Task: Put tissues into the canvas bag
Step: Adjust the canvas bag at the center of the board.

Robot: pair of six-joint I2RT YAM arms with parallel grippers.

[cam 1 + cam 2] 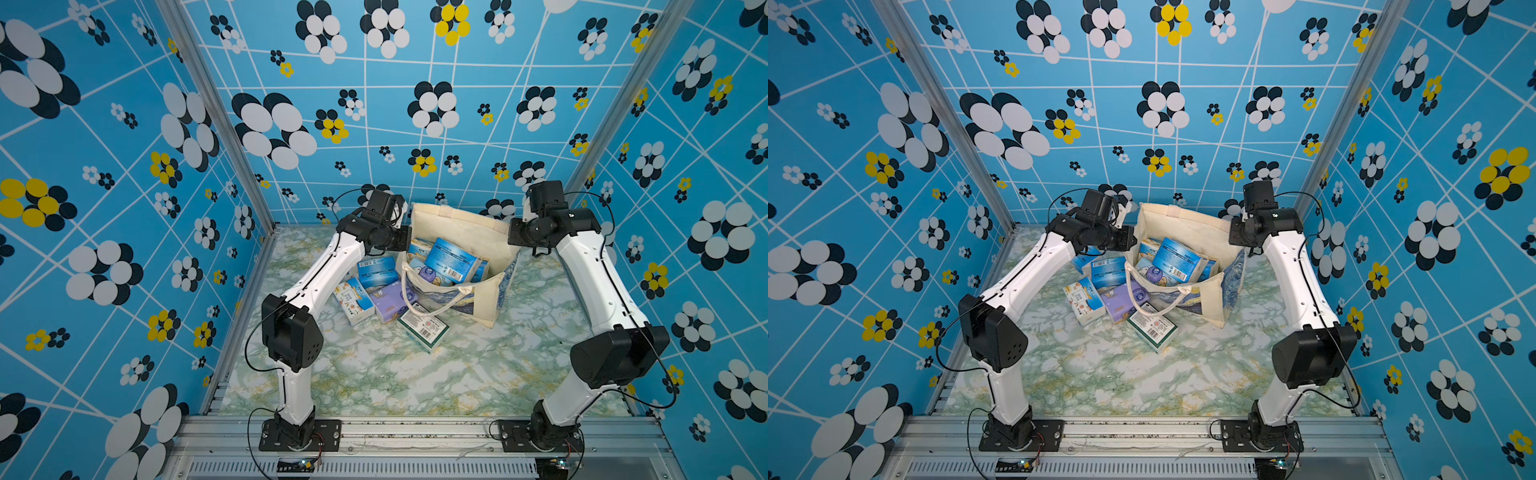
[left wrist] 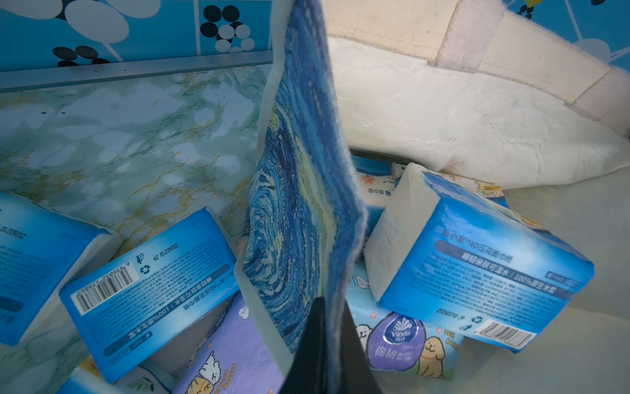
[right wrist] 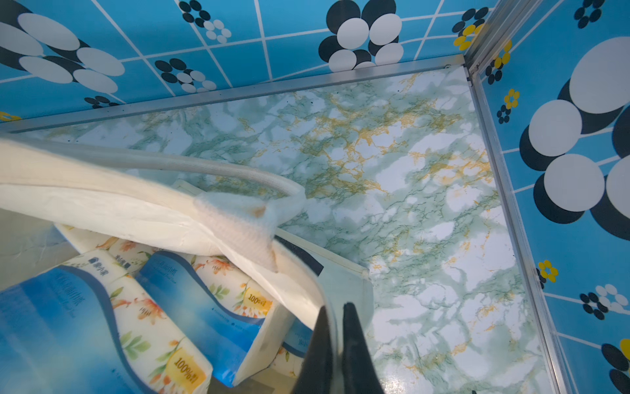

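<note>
The canvas bag [image 1: 465, 232] [image 1: 1187, 228] stands open at the back middle of the marble table. My left gripper [image 2: 330, 303] is shut on its blue printed end wall [image 2: 300, 170]. My right gripper [image 3: 336, 307] is shut on the cream rim [image 3: 102, 191] at the opposite end. Several tissues lie inside, with a blue pack [image 1: 451, 259] [image 2: 477, 259] [image 3: 191, 293] on top. Outside, by the bag's left front, lie a blue pack [image 1: 376, 270] [image 2: 153, 290], a white-orange pack [image 1: 353, 301], a lilac pack [image 1: 390, 301] [image 2: 231, 351] and a green-white pack [image 1: 424, 330].
A cream loop handle [image 1: 432, 299] droops over the bag's front onto the green-white pack. Patterned blue walls with aluminium posts close in three sides. An aluminium rail [image 1: 415, 432] carrying both arm bases runs along the front. Bare marble table [image 1: 415, 382] stretches before the packs.
</note>
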